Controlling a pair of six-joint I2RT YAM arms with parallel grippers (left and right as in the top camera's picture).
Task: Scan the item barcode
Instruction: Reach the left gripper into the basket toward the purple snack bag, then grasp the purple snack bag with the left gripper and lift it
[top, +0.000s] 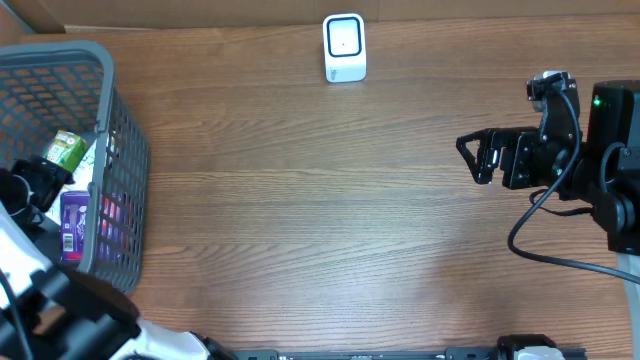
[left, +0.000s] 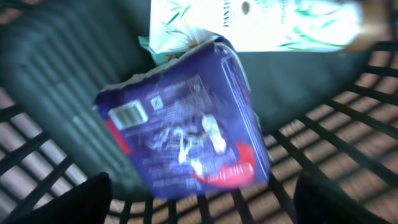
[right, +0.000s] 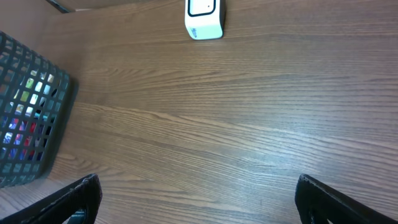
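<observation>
A purple packet (left: 186, 124) lies tilted in the grey mesh basket (top: 125, 150), its white barcode label (left: 127, 114) facing up. It also shows in the overhead view as the purple packet (top: 73, 222) against the basket's near wall. My left gripper (left: 202, 208) is inside the basket and open. Its dark fingers (left: 81, 199) stand wide apart, and the packet's lower part is between them. The white scanner (top: 344, 47) stands at the table's far edge. My right gripper (top: 472, 157) hovers open over the right side of the table, holding nothing.
A white packet with green print (left: 261, 25) lies behind the purple one. A green item (top: 65, 150) is in the basket too. The basket (right: 31, 124) and scanner (right: 204, 18) also appear in the right wrist view, with bare wood between them.
</observation>
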